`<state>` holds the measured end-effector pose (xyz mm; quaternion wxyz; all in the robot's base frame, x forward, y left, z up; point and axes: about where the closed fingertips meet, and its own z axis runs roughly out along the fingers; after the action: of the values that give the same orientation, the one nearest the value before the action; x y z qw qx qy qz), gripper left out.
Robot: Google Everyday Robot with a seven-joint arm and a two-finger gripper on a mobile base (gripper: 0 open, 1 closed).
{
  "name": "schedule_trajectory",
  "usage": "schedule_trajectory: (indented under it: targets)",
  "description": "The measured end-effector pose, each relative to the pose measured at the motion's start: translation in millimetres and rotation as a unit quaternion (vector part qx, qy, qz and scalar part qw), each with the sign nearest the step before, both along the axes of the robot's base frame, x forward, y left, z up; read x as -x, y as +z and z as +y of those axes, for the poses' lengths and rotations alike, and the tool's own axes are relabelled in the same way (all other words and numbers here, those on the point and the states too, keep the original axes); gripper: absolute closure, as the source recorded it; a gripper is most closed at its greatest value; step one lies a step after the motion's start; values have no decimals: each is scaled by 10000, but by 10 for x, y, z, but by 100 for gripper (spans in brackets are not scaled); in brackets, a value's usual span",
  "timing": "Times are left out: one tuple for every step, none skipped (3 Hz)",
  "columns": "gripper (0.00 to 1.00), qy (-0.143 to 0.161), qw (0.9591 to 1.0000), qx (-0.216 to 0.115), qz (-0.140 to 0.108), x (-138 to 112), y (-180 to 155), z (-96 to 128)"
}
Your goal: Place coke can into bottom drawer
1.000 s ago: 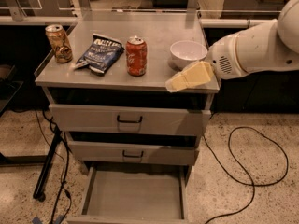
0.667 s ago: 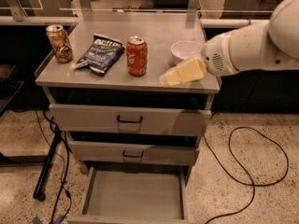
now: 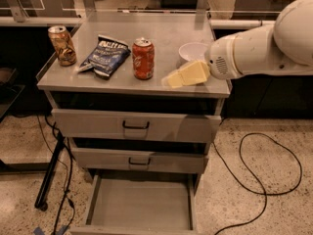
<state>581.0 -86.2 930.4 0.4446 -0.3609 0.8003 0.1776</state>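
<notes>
Far left, floor: a black stand leg (image 3: 49, 177) and thin cables slant down beside the cabinet, over speckled flooring.
Cabinet top (image 3: 166, 33): a grey metal surface carrying everything named below except the drawers.
Gold-brown can (image 3: 62, 45): upright on the left side of the top, near the edge.
Chip bag (image 3: 104, 57): a dark blue packet lying flat, between the gold-brown can and the coke can, close to both but touching neither.
Coke can (image 3: 143, 58): the red can stands upright on the cabinet top, toward the front and near the middle, silver lid up, just right of the chip bag. Nothing holds it.
Upper drawers: the top drawer (image 3: 161, 126) and the middle drawer (image 3: 166, 161), both grey with black handles, sit pushed in.
Bottom drawer (image 3: 142, 204): pulled out at floor level below the other two, its flat tray floor and low sides facing up, directly beneath the coke can's side of the cabinet.
Gripper (image 3: 172, 80): the pale yellow claw hangs low over the front right of the top, pointing left toward the coke can, near it but apart from it.
Claw state: whether it is apart or together cannot be told from this angle.
White bowl (image 3: 192, 50): just behind the gripper, partly hidden by the arm.
Arm (image 3: 259, 48): thick and white, entering from the right edge.
Far right, floor: a black cable (image 3: 295, 161) loops across the floor.
</notes>
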Motion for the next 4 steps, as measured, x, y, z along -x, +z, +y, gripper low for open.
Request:
schedule_trajectory:
  targets:
    - [0,236,9996,-152,-85,-184,-72,396]
    - [0,434,9986,-275,-114,-339,-156,703]
    - [0,445,9986,-280,-107,-345,-167,719]
    - [0,386,9989,-269,-85,-381,-200,680]
